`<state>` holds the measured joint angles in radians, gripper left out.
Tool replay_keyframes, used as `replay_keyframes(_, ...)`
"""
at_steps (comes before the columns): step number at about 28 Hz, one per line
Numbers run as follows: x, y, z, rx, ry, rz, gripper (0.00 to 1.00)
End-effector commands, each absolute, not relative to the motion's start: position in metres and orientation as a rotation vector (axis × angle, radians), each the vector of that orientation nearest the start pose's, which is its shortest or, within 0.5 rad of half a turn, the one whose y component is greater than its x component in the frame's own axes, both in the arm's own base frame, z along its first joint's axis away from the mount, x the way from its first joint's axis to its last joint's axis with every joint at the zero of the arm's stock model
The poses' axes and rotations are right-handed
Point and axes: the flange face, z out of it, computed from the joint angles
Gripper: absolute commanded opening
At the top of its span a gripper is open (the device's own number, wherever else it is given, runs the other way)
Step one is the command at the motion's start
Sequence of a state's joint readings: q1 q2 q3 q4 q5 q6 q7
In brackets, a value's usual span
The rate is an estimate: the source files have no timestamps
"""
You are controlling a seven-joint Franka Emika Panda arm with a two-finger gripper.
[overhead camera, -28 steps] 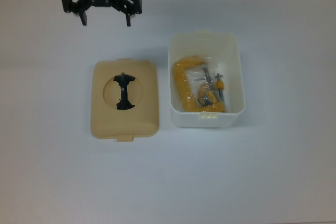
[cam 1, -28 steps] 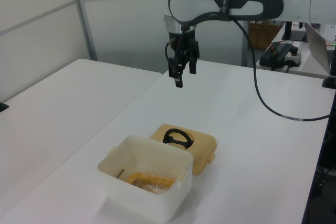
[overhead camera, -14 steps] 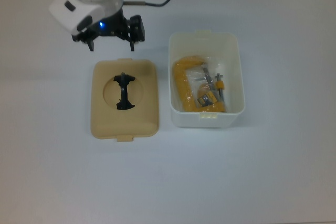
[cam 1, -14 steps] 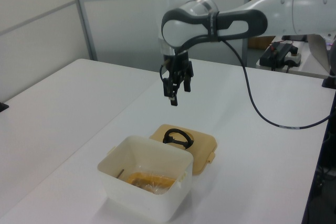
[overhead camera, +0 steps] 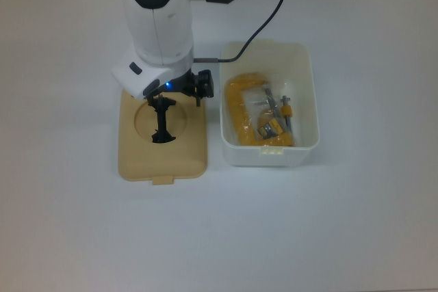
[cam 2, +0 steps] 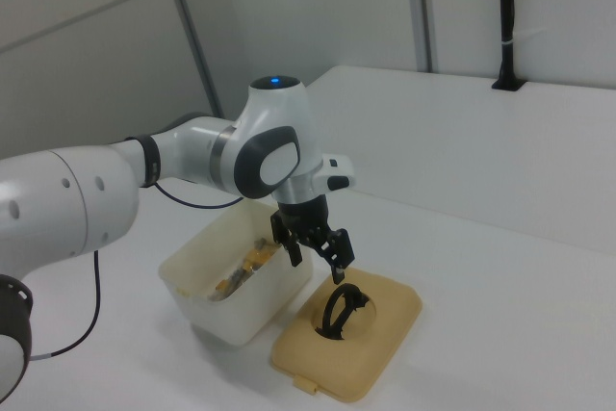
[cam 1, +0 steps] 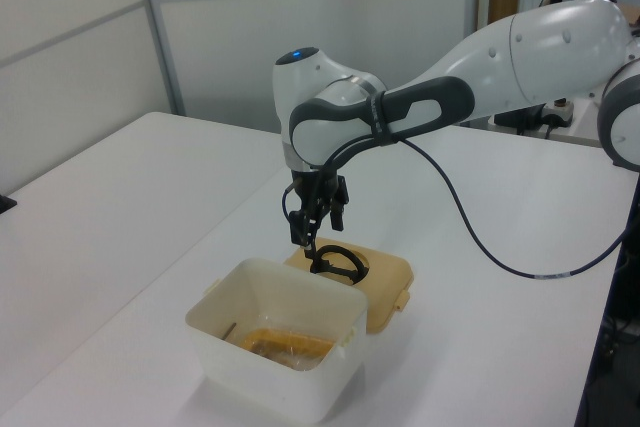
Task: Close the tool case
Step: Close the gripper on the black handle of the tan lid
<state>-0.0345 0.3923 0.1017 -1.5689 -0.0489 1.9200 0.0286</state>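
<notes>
The robot's black two-finger gripper has come down and inward over the last second. It began high above the far edge of the table, off the lid's far corner, and now hangs just above the beige lid, over the end of the black handle that stands upright in the lid's round recess. The fingers are spread apart and hold nothing. In the left view one fingertip sits just above the handle's loop, very near it, though I cannot tell whether it touches.

The lid lies flat on the white table, top side up, just beside the white tub of the tool case. In the top view the lid is on the left and the tub on the right, with a narrow gap between them. The tub is open, and a yellow clamp in clear wrapping rests inside it. Neither the lid nor the tub has shifted.

To my eye this is the approach to a grasp on the handle. The case is not yet closed: the lid must be gripped, lifted, carried over the tub and lowered squarely so its edge tabs meet the tub's rim.
</notes>
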Motion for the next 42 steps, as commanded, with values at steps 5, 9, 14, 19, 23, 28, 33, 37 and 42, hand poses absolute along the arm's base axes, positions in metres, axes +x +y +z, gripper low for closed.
replay_keyframes(5, 0.670, 0.025, 0.393, -3.162, -0.025, 0.044, 1.00)
replay_keyframes(9, 0.669, 0.021, 0.388, -3.164, -0.020, 0.059, 1.00)
replay_keyframes(14, 0.668, 0.020, 0.382, -3.170, -0.022, 0.075, 1.00)
replay_keyframes(19, 0.667, 0.019, 0.372, -3.178, -0.029, 0.102, 0.83)
replay_keyframes(23, 0.667, 0.019, 0.368, -3.181, -0.035, 0.111, 0.44)
replay_keyframes(28, 0.667, 0.015, 0.367, -3.181, -0.028, 0.114, 0.04)
replay_keyframes(33, 0.668, 0.011, 0.368, -3.181, -0.021, 0.112, 0.00)
replay_keyframes(37, 0.669, -0.001, 0.373, -3.181, 0.002, 0.100, 0.00)
replay_keyframes(42, 0.668, -0.018, 0.384, -3.182, 0.016, 0.087, 0.00)
